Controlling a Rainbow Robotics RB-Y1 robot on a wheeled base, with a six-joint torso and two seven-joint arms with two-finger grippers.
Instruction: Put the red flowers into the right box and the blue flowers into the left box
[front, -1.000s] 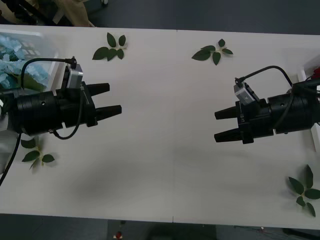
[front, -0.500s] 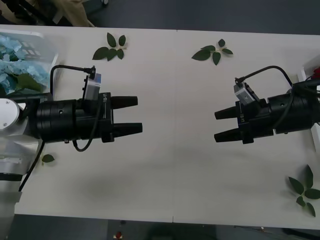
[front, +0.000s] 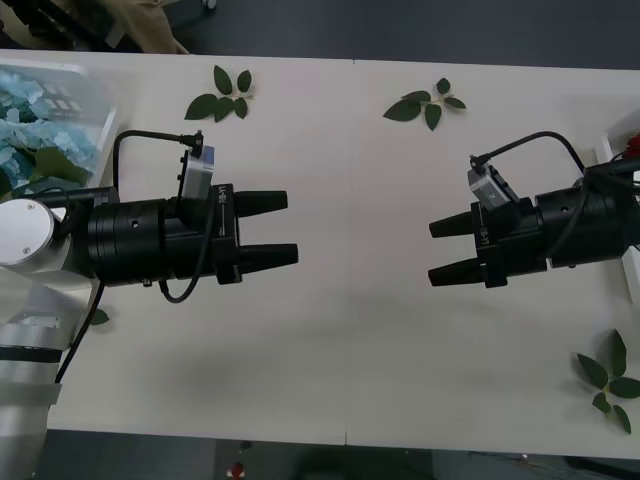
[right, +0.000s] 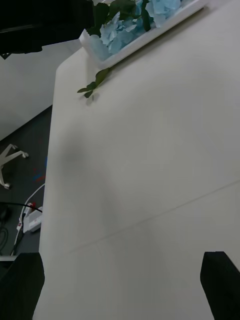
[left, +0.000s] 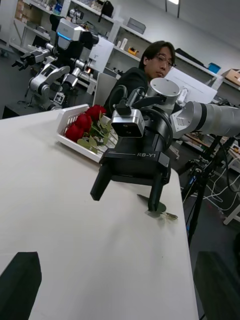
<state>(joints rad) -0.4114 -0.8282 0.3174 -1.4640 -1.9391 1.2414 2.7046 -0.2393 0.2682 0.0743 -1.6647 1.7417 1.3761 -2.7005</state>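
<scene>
Flowers boxed; both grippers empty over the table.

Blue flowers (front: 35, 125) lie in the left box (front: 98, 95) at the table's (front: 340, 330) far left corner, behind the left gripper (front: 285, 228); red flowers (left: 84, 121) lie in the right box (left: 67, 116) behind the right gripper (front: 437, 252); both grippers hover apart, facing each other, fingers spread, holding nothing.
</scene>
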